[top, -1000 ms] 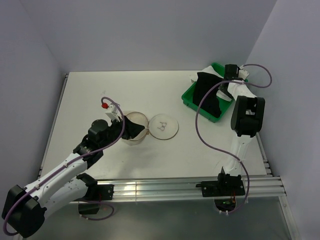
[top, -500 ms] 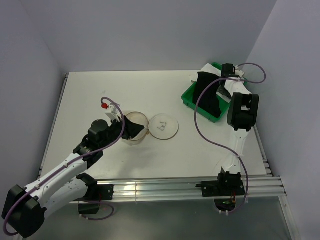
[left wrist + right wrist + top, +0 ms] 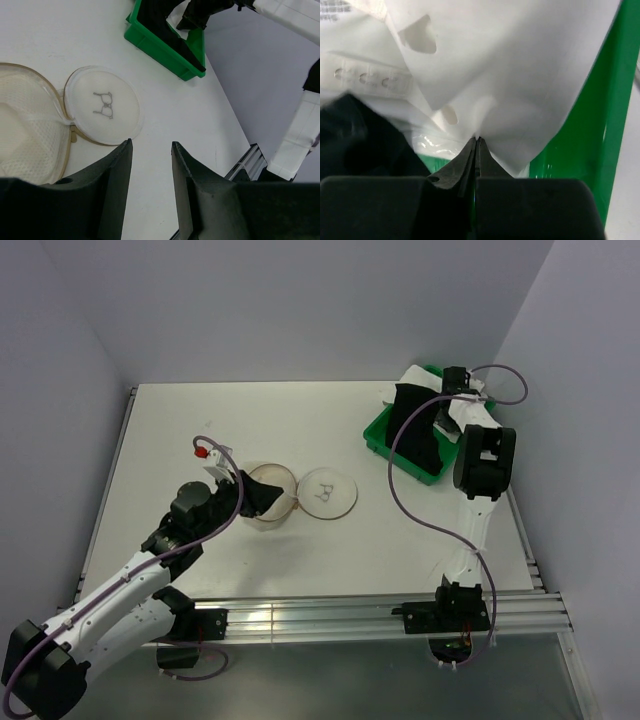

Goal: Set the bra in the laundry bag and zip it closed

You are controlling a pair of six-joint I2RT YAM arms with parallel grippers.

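Note:
The laundry bag (image 3: 270, 502) lies open at mid-table, its round lid (image 3: 330, 493) flipped to the right. In the left wrist view the mesh bowl (image 3: 25, 135) and the lid (image 3: 105, 107) show nothing inside. My left gripper (image 3: 268, 498) hovers over the bag, open and holding nothing (image 3: 151, 144). The black bra (image 3: 415, 430) lies draped in the green tray (image 3: 378, 437). My right gripper (image 3: 458, 383) is at the tray's far end, shut on a fold of white fabric (image 3: 520, 75). Black cloth (image 3: 350, 135) shows to its left.
The green tray (image 3: 165, 47) stands at the back right against the wall, its rim (image 3: 615, 100) close beside my right fingers. White cloth (image 3: 415, 378) spills over its far edge. The right arm's purple cable (image 3: 400, 490) loops over the table near the tray.
My right gripper has closed, pinching the white fabric in the tray. The left arm has drawn slightly left over the bag, and its jaws have narrowed a little.

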